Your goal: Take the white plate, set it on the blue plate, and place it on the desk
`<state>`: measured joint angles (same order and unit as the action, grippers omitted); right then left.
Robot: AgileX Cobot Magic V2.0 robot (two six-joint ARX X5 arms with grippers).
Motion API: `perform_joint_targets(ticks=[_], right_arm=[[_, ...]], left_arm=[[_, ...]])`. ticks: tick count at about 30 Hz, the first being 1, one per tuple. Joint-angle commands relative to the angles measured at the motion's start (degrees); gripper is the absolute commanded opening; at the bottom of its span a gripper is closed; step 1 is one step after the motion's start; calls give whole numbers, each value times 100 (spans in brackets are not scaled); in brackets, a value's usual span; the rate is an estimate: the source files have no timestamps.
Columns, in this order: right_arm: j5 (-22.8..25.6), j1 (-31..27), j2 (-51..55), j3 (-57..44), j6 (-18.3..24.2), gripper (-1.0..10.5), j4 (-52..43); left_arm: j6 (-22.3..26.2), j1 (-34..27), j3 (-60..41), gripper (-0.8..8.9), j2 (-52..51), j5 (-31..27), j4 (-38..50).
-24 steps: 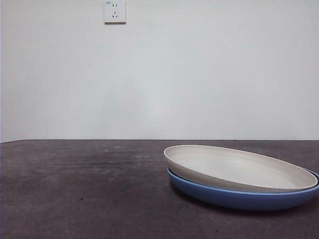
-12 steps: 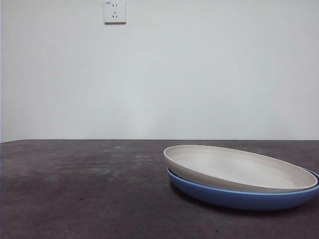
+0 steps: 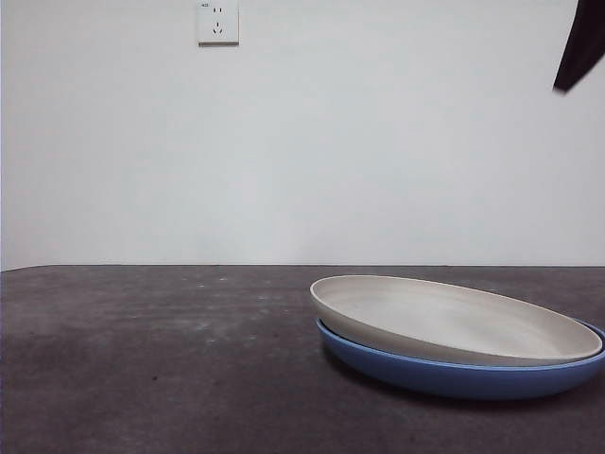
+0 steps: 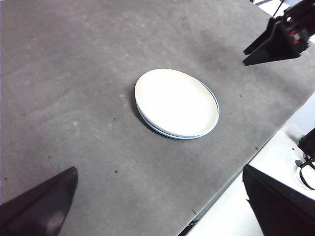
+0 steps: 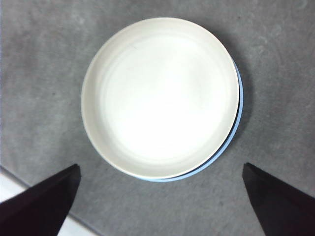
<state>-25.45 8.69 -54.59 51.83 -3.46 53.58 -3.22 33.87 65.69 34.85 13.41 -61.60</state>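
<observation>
**Right arm arrives above the stacked plates**

Now the right gripper [image 5: 160,206] hangs high over the plates with its jaws spread wide and nothing between them. In the front view a black tip [image 3: 579,45] has come into the upper right corner, where half a second ago there was only bare wall; the plates themselves have not moved. The left gripper [image 4: 162,206] waits farther off, its jaws also spread wide and empty.

Only that dark tip shows in the front view, cut off by the frame edge, so which arm it belongs to is not clear from there.

The white plate [image 3: 444,317] sits inside the blue plate [image 3: 454,376], slightly off-centre and tilted, leaving a crescent of blue rim exposed. Both rest on the desk [image 3: 151,359], lower right of the front view.
</observation>
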Motion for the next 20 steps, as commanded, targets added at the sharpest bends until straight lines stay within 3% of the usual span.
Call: perform_joint_targets(ticks=[1,20], right_arm=[[-11,17,-269,13,-68,567,-271],[-63,-310,-2804,13,-177,567,-1622]], left_arm=[[-94,15,57,657,2,-7,72],[-94,17,57,658,-2,-7,72]])
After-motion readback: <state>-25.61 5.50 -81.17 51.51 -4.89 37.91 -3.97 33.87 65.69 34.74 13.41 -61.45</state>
